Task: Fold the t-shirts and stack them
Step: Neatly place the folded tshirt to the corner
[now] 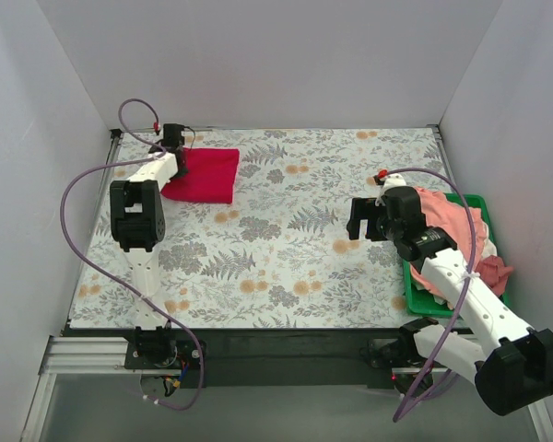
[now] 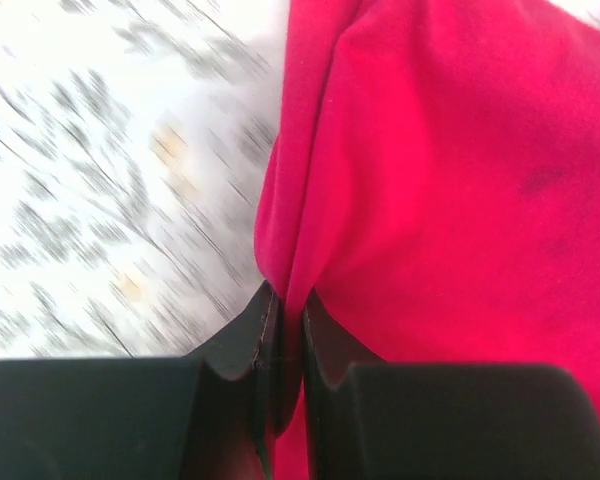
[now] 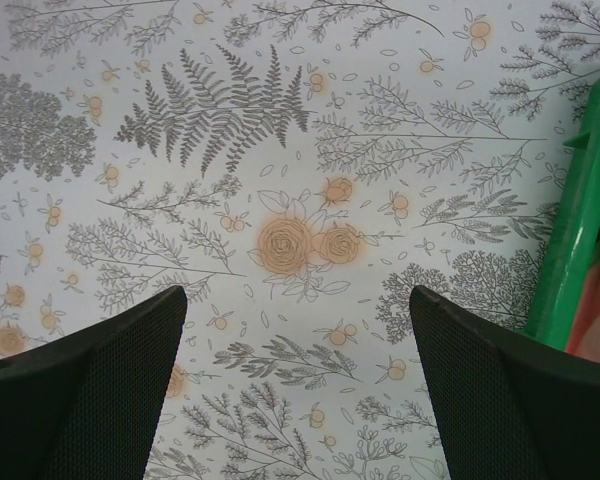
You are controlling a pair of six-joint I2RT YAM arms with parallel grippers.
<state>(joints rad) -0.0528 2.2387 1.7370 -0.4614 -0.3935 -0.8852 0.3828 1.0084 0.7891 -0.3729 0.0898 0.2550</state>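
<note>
The crimson red t-shirt [image 1: 205, 175] lies folded at the table's far left. My left gripper [image 1: 172, 147] is at its left edge, shut on a pinch of the red fabric [image 2: 450, 170]; its black fingers [image 2: 250, 335] press a fold between them [image 2: 288, 300]. A salmon pink t-shirt [image 1: 453, 221] and a dusty maroon-pink one [image 1: 494, 273] lie crumpled in the green bin [image 1: 410, 285] at the right. My right gripper [image 1: 364, 219] is open and empty over the floral cloth [image 3: 300, 245], just left of the bin [image 3: 580, 230].
The floral tablecloth [image 1: 295, 249] covers the table between white walls. The left arm's purple cable [image 1: 74, 212] loops over the left side. The bin's green wall stands by my right gripper's right finger [image 3: 510, 390].
</note>
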